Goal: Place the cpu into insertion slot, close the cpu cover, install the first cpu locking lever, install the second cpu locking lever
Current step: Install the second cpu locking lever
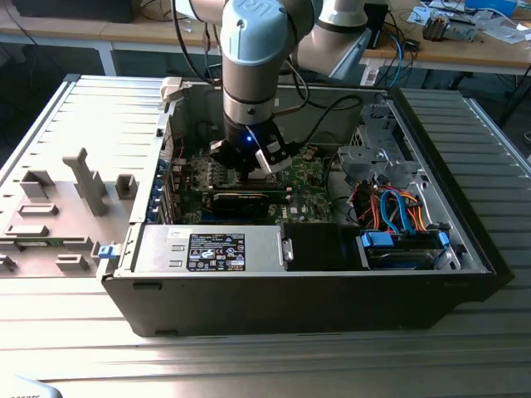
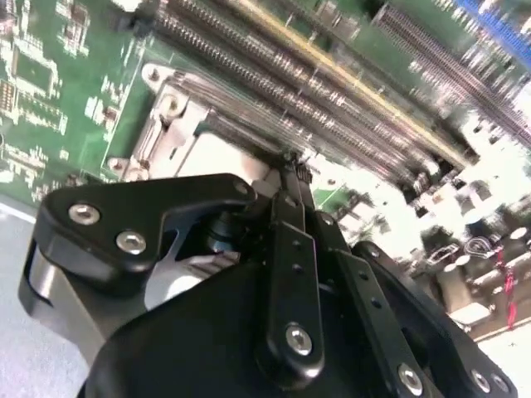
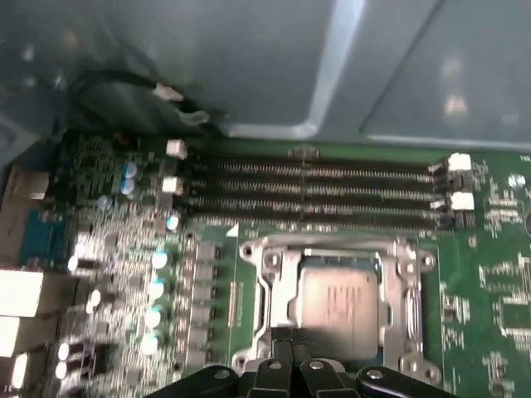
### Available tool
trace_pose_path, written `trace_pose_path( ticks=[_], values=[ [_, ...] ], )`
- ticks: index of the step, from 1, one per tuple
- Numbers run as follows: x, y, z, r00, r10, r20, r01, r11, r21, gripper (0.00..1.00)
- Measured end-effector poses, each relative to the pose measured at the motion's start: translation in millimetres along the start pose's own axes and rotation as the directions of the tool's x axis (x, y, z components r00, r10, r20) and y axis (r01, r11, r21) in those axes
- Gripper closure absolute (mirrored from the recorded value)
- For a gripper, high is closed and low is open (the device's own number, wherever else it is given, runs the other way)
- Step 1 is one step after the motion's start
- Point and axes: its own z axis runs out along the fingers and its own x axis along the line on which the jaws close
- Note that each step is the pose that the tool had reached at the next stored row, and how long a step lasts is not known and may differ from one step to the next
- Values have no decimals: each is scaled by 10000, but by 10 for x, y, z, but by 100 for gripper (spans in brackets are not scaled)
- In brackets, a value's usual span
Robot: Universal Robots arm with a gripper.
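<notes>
Gripper [image 3: 286,352] fingers pressed together, holding nothing, tips at the cpu cover [image 3: 278,286] edge. We see the cpu [image 3: 340,300] seated in the insertion slot [image 3: 292,311] under the closed cover in the first wrist view. Exterior view gives us the arm low over the green board [image 1: 311,178] in the open case [image 1: 431,141].

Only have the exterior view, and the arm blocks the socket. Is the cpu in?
Observer: Yes. In the first wrist view the cpu lies flat, metal top up, seated on the board.
Operator: Cover down?
Observer: The cpu cover lies flat around the chip, which shows through its window.
Operator: Where's the gripper?
Observer: In the first wrist view the gripper is shut, with its tips at the cover's edge on the side away from the memory slots. I can't tell whether it touches.
</notes>
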Motion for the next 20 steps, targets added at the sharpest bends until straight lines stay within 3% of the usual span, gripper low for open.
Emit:
trace_pose_path(
  ticks=[1, 2, 3, 4, 6, 8, 11, 15, 18, 20],
  values=[
    [-2, 28, 4, 10000, 3, -7, -3, 9999, 134, 89],
    [-4, 53, 0, 10000, 7, -14, -6, 9993, 365, 89],
    [-5, 58, -32, 10000, 6, -15, -5, 9988, 490, 89],
    [-4, 71, -111, 10000, 7, -29, -5, 9983, 583, 89],
    [-4, 81, -175, 10000, 8, -31, -7, 9981, 619, 89],
    [-15, 84, -189, 10000, 14, -43, -12, 9980, 626, 89],
    [-102, 78, -190, 9998, 66, -188, -54, 9980, 624, 89],
    [-161, 81, -189, 9996, 153, -232, -138, 9979, 633, 89],
    [-192, 96, -188, 9995, 205, -243, -187, 9972, 719, 89],
    [-204, 124, -192, 9995, 213, -248, -192, 9963, 835, 89]
  ],
)
